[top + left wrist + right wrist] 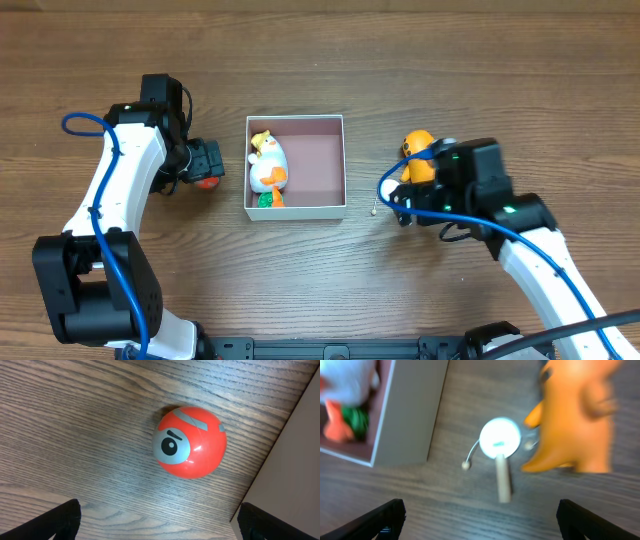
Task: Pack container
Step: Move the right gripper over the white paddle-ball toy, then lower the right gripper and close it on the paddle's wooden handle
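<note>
The container point(325, 160), a square white box with a pink inside, sits at mid table and holds a white and yellow duck toy point(268, 165) against its left wall. A red ball with a grey eye point(189, 442) lies on the table just left of the box, under my left gripper point(205, 162), which is open and empty. An orange toy point(418, 155) stands right of the box, with a small white drum on a wooden stick point(500, 450) beside it. My right gripper point(408, 205) is open and empty above them. The box's corner shows in the right wrist view point(405, 420).
The box's outer wall point(295, 460) lies close to the right of the red ball. A thin string with a bead point(466, 465) trails from the drum. Wood-grain table top point(320, 270) lies all around.
</note>
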Motion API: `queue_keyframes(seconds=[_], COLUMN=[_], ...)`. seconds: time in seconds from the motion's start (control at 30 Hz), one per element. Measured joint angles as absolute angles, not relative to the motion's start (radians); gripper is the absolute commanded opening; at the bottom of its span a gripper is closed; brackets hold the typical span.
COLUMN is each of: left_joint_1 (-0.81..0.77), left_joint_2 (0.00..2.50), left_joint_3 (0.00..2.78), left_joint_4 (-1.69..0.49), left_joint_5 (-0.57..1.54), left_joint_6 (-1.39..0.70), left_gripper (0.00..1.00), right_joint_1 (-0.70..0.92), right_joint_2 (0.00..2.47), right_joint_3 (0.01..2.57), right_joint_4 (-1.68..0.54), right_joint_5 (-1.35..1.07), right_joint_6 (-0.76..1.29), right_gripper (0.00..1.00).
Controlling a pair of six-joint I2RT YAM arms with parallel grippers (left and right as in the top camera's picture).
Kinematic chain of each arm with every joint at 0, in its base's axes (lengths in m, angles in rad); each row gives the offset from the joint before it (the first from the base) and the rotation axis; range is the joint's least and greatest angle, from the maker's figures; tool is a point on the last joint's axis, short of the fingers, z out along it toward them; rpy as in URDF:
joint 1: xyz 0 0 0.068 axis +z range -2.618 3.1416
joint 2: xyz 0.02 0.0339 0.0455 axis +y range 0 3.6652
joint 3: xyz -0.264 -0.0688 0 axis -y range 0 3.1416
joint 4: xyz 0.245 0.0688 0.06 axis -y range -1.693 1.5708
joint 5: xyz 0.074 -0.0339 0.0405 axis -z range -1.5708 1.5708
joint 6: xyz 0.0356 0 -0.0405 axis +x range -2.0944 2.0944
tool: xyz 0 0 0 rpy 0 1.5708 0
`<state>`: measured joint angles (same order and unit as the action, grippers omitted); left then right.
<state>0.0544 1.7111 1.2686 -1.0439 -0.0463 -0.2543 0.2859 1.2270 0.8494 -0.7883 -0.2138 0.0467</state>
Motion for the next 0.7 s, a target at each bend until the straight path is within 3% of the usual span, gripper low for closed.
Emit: queue_keyframes(seconds=[0.3, 0.47, 0.7], left_joint_1=[0.054, 0.054, 0.054], left_joint_2=[1.711, 1.711, 1.711], left_joint_3=[1.269, 1.269, 1.269], left_joint_4=[-1.044, -1.044, -1.044], left_joint_5=[-0.046, -0.046, -0.046], left_joint_6=[-0.254, -0.254, -0.254], left_gripper=[1.0, 1.0, 1.0], right_joint_1=[0.387, 0.388, 0.388], right_joint_2=[1.377, 1.412, 1.493], right_joint_3=[0.849, 0.849, 0.849], right_joint_4=[-0.762, -0.717, -0.68], right_joint_5=[-0.138, -0.107, -0.088], right_joint_6=[0.034, 0.026, 0.025], right_gripper=[1.0, 0.87, 0.78])
